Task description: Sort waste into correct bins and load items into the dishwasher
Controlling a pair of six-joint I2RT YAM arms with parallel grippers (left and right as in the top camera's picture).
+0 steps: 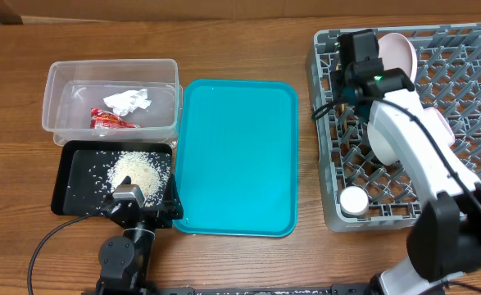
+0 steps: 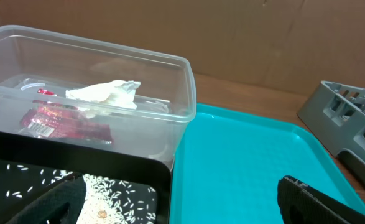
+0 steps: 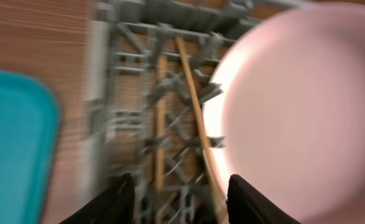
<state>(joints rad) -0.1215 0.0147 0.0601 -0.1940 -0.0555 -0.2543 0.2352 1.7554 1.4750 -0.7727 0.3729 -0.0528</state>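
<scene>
The clear tub (image 1: 60, 78) holds the red wrapper (image 1: 109, 120) and the white tissue (image 1: 127, 101); both also show in the left wrist view, wrapper (image 2: 64, 121) and tissue (image 2: 104, 93). Rice (image 1: 135, 170) lies in the black tray (image 1: 70, 176). The grey dish rack (image 1: 330, 164) holds plates (image 1: 383, 135), a pale bowl (image 1: 397, 49) and a small white cup (image 1: 355, 201). In the blurred right wrist view two chopsticks (image 3: 194, 118) lie on the rack grid beside the bowl (image 3: 300, 106). My right gripper (image 3: 181, 202) is open above them. My left gripper (image 2: 182, 202) is open over the black tray's edge.
The teal serving tray (image 1: 236, 156) lies between the bins and the rack, also in the left wrist view (image 2: 250, 168). The wooden table (image 1: 224, 41) extends behind. The right arm (image 1: 420, 156) reaches across the rack.
</scene>
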